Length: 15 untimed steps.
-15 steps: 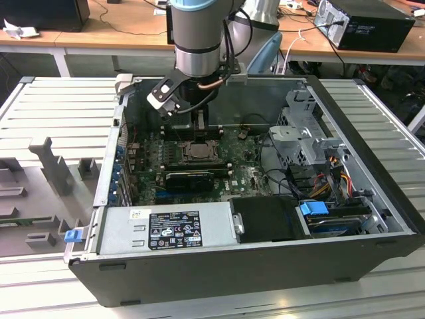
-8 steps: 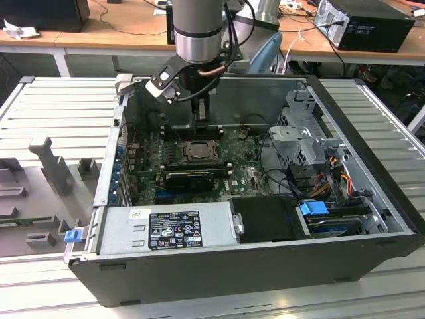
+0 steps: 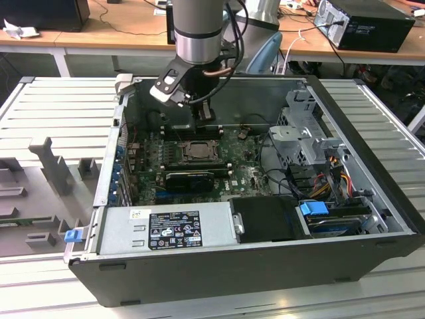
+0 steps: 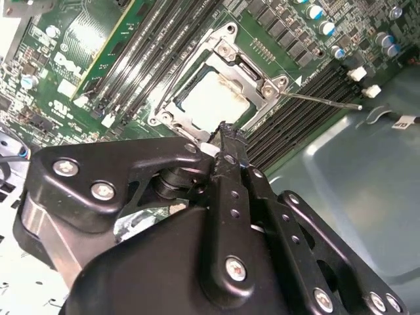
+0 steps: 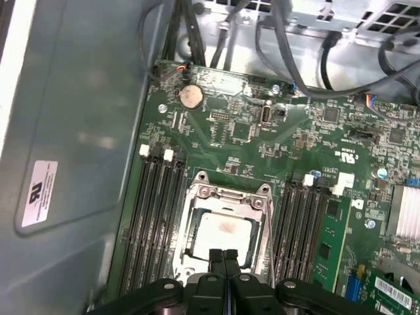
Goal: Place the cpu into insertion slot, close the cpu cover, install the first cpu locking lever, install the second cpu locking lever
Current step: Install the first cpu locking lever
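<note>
The cpu (image 5: 223, 231) lies flat in the insertion slot (image 3: 197, 151), its pale square face (image 4: 213, 98) showing through the cut-out. The cpu cover (image 5: 197, 200) lies down around it as a silvery frame (image 4: 226, 49). A thin metal locking lever (image 4: 325, 101) sticks out sideways from the socket across the memory slots. My gripper (image 5: 224, 254) is shut with nothing between its black fingers. It hangs just above the socket's edge in both wrist views (image 4: 226, 134). In the exterior view the gripper (image 3: 204, 119) sits low inside the open case, right behind the socket.
The green board (image 5: 249, 157) lies in an open black computer case (image 3: 372, 173). A long black card (image 3: 189, 178) sits in front of the socket, with a power supply (image 3: 166, 229) nearer still. Drive cage (image 3: 302, 133) and cables (image 3: 325, 179) fill the exterior view's right. Memory slots (image 5: 154, 216) flank the socket.
</note>
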Each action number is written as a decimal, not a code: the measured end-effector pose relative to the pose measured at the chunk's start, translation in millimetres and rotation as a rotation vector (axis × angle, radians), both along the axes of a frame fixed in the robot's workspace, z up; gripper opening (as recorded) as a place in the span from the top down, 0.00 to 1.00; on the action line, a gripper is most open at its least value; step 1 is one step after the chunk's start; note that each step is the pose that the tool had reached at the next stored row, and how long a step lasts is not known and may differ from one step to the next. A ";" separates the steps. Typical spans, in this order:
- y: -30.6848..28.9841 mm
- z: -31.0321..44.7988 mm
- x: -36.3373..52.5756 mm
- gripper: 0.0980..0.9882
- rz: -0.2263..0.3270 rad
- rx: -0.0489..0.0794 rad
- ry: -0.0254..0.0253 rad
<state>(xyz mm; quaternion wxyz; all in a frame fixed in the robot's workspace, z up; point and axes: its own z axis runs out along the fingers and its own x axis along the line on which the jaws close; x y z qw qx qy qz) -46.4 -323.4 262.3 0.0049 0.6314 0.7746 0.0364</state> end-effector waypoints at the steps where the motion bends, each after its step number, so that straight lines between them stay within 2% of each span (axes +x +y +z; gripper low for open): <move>1: 0.0 -0.1 0.0 0.99 0.006 0.000 0.0000; 5: 0.1 -0.4 0.1 0.99 0.035 0.000 0.0000; 10: 0.0 -0.8 0.1 0.99 0.126 0.000 0.0000; 13: 0.0 -0.9 0.1 0.99 0.147 0.000 0.0000; 15: 0.0 -1.1 0.1 0.99 0.182 0.000 0.0000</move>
